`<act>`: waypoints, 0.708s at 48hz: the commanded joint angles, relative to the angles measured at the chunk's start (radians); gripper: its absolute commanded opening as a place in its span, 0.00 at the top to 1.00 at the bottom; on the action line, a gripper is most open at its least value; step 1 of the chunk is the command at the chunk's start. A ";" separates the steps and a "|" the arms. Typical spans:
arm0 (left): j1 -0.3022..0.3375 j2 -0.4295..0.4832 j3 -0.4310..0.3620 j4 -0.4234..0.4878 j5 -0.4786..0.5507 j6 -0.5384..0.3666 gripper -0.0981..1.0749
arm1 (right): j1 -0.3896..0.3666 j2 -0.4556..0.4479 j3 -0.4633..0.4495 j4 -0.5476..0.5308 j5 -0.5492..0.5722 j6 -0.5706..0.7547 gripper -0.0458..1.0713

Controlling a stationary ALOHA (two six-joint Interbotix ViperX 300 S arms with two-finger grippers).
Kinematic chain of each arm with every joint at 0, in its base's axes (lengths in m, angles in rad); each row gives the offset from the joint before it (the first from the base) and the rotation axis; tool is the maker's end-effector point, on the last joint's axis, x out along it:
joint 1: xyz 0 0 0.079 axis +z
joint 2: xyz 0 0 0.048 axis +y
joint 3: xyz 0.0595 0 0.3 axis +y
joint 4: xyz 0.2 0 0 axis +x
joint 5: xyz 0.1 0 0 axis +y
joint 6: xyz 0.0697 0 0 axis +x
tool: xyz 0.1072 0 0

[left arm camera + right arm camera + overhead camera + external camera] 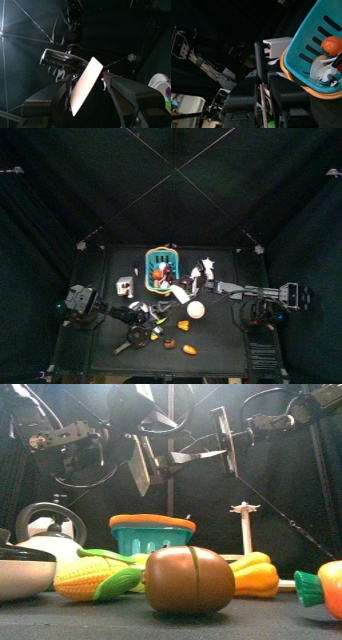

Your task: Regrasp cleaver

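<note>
1. The cleaver [87, 85] is up in the air, higher than the teal basket [151, 539]. The right gripper [260, 80] appears clamped on its dark handle end. The left gripper [89, 80] has its jaws wide apart, one on each side of the flat blade, and does not hold it yet.
2. If the right gripper lets go before the left jaws are closed, I think the cleaver falls on the basket or on the corn [100, 574] in front of the basket.
3. The blade is thin and smooth. A left grip too near its edge could let it slide or turn.
4. The two grippers are very near each other above the table, in front of the basket. A closing move that is not centred could push the blade sideways in the right grip.
</note>
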 commanded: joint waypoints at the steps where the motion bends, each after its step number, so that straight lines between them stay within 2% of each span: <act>1: 0.005 -0.003 -0.026 0.009 -0.006 0.005 0.16 | 0.000 -0.009 -0.015 0.003 -0.025 -0.003 0.66; 25: 0.063 0.018 -0.044 0.021 -0.003 0.026 0.16 | 0.021 0.006 -0.018 0.031 -0.101 -0.003 0.66; 34: 0.083 0.018 -0.044 0.052 -0.002 0.054 0.16 | 0.034 0.012 -0.018 0.034 -0.118 -0.003 0.66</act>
